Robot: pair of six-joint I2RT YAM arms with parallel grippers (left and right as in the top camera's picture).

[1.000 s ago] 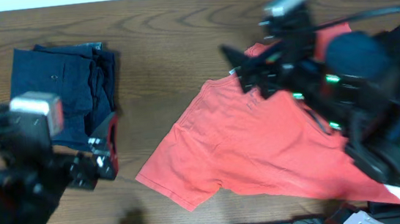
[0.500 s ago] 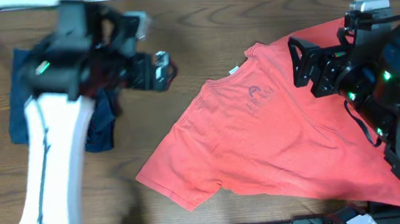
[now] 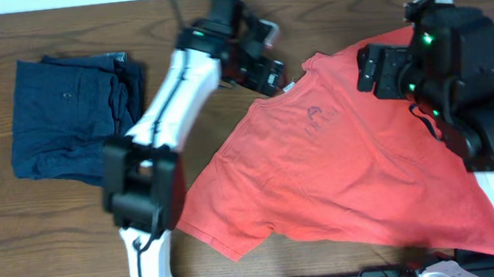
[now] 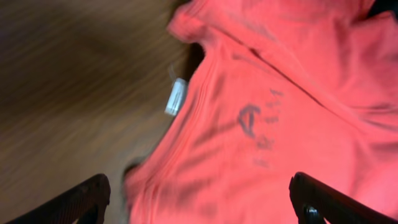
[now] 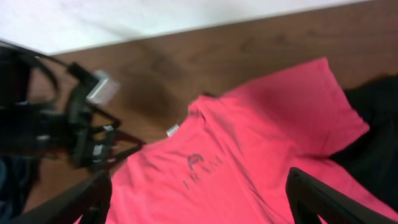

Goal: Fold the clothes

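Note:
A coral-red T-shirt (image 3: 341,166) lies spread flat across the middle and right of the table, dark lettering (image 3: 316,121) facing up. Its collar, with a white tag (image 4: 176,96), points toward the far left. My left gripper (image 3: 265,69) hovers open just beside that collar; in the left wrist view the gripper (image 4: 199,205) straddles shirt fabric (image 4: 280,124) without touching it. My right gripper (image 3: 375,70) hangs open above the shirt's far right shoulder, and nothing sits between its fingers (image 5: 323,196). A folded dark navy garment (image 3: 72,114) rests at the far left. A black garment (image 5: 373,137) lies by the shirt's right sleeve.
The left arm (image 3: 164,128) stretches diagonally from the front edge to the collar, crossing bare wood between the navy garment and the shirt. The right arm's body (image 3: 468,72) covers the table's right end. The table's far edge (image 5: 249,25) meets a white wall.
The left arm has swung from over the navy garment at the left across to the red shirt's collar. The right gripper has moved sideways and come down some way. Neither garment has moved.

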